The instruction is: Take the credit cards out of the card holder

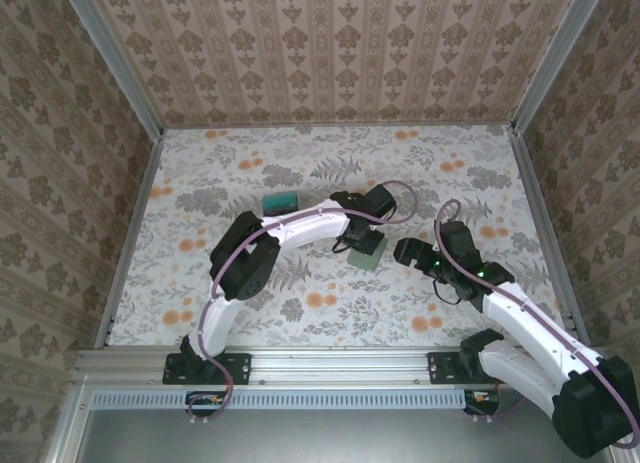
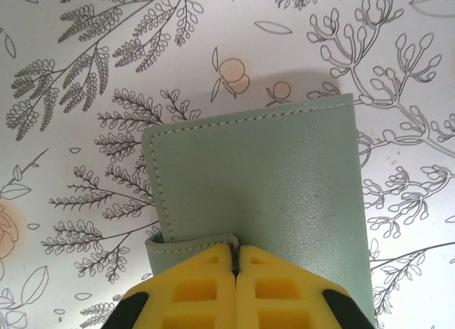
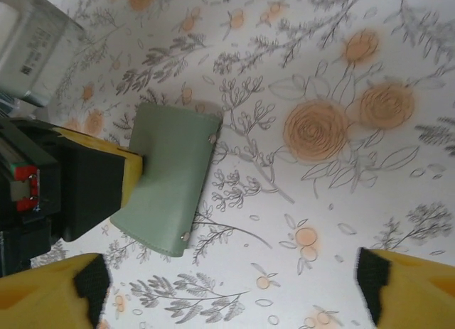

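Observation:
The card holder (image 2: 284, 180) is a grey-green stitched wallet lying folded closed on the flowered table; it also shows in the top view (image 1: 369, 256) and the right wrist view (image 3: 170, 176). My left gripper (image 2: 236, 252) is shut, its yellow fingertips pinching the edge of the holder's cover; in the top view it sits on the holder's far side (image 1: 357, 242). My right gripper (image 1: 404, 251) hangs just right of the holder, open wide (image 3: 231, 290) over bare table with nothing between its fingers. A teal stack of credit cards (image 1: 280, 200) lies apart on the table, to the holder's far left.
Wallpapered walls with metal rails (image 1: 130, 233) close in the table on three sides. The left arm's white link (image 1: 305, 223) stretches across the middle, between the card stack and the holder. Its black gripper body (image 3: 78, 190) stands at the holder's side.

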{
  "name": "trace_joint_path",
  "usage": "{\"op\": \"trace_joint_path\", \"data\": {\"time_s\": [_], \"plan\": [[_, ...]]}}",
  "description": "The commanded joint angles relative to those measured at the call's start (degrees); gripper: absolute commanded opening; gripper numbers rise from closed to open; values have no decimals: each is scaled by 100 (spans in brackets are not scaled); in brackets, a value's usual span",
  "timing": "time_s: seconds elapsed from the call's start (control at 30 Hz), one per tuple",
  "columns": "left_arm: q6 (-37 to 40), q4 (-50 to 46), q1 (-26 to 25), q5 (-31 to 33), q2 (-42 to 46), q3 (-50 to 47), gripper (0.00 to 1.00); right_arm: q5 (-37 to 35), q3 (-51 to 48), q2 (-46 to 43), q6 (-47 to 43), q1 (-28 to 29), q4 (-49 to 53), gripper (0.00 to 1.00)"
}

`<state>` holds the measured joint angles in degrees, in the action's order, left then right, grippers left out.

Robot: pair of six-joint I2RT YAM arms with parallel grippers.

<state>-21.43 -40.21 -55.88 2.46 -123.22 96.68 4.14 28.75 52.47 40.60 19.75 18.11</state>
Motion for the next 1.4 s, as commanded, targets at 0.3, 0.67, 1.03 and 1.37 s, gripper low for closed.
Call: {"op": "trace_joint_path", "data": {"time_s": [0.3,0.67,1.03,1.37], "plan": [[-1018,1235,610,-923,1261,-1580,0,1069,706,1570,183,392,-1206,0],[-1154,1270,666,-1116,1283,-1660,0,1801,1626,3591,595,697,-1991,0],[-1266,1348,818,-1212,1487,-1873,0,1297,1822,4722,719,697,-1404,0],[-1445,1446,1308,-1436,2161,-2323,0,530,1774,4852,722,697,-723,0]]}}
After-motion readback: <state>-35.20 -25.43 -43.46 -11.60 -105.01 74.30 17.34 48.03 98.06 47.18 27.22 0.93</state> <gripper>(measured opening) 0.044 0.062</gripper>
